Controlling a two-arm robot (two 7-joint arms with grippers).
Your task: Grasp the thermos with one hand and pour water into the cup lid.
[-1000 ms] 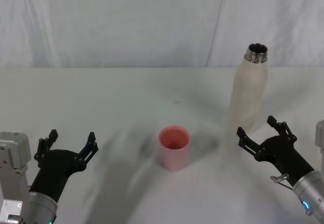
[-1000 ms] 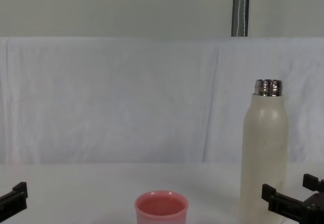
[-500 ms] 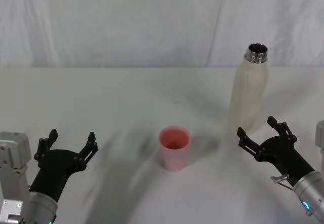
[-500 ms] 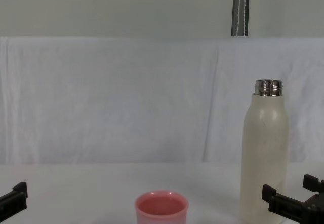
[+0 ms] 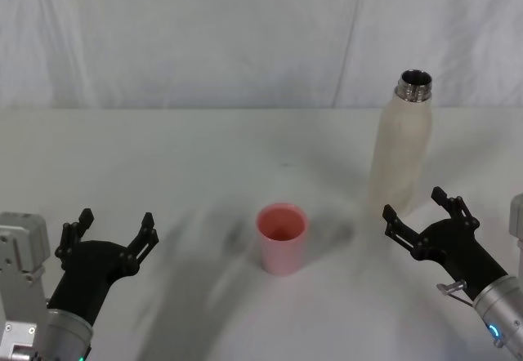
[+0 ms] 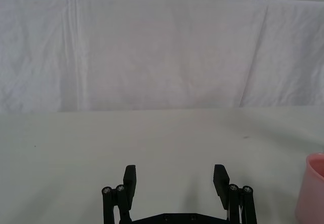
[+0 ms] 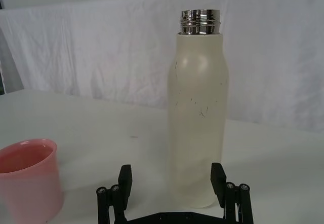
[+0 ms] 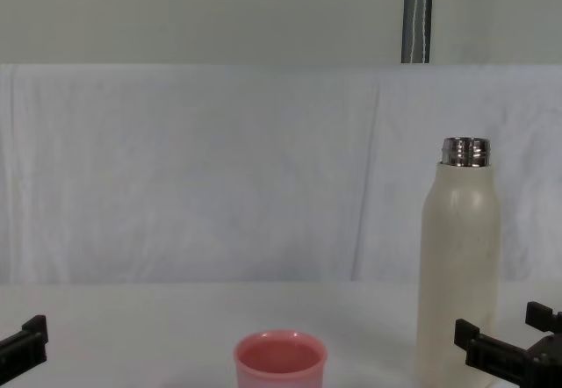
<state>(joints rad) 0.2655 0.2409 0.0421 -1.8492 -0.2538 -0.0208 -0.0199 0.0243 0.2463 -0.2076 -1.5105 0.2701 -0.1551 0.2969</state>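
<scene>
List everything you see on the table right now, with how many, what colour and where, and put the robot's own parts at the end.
thermos: one, cream-white with an uncapped steel neck, upright on the right side of the table.
cup lid: one, salmon-pink, upright near the table's middle, apart from the thermos.
table: one, white, with a white cloth hanging behind it.
left gripper: one, black, open, low at the near left, holding nothing.
right gripper: one, black, open, just short of the thermos base.

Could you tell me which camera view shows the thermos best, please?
The right wrist view: the thermos stands close and whole, steel neck to base. The chest view shows it from the side, cut off at the base; the head view shows it from above, farther off.
</scene>
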